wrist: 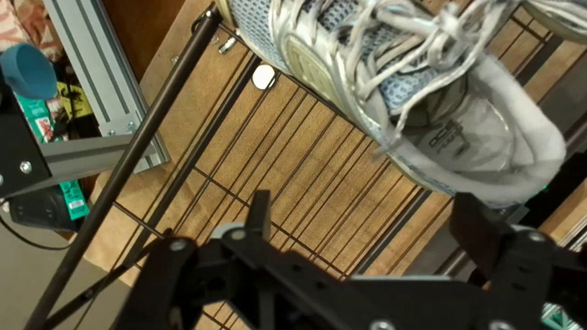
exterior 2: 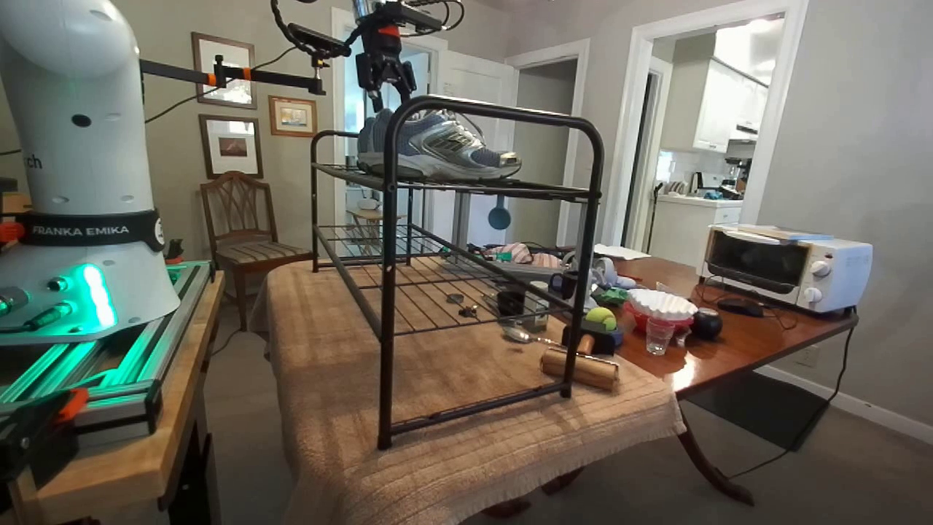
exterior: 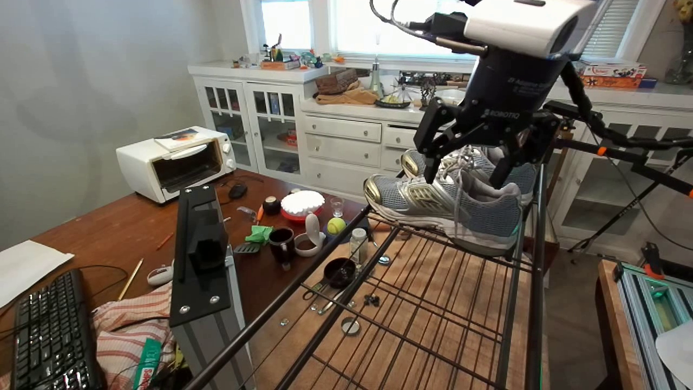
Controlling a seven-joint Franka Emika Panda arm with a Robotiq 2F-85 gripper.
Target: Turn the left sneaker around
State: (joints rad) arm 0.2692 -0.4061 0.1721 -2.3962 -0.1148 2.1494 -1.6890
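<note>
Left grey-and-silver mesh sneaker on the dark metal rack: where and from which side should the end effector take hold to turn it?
Likely the padded grey heel collar, approached from above by the end effector, one jaw inside it, one outside. The left sneaker rests sole-down, so that rim faces up; white laces fall across the opening's front, so grip behind them.

Rounded white arm (exterior 2: 86, 164), green light (exterior 2: 98, 295), black tool (exterior: 465, 175)

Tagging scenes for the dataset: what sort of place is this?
Probably a home, perhaps its dining room: white built-in cabinets, a polished wooden table, and an adjoining kitchen.
</note>
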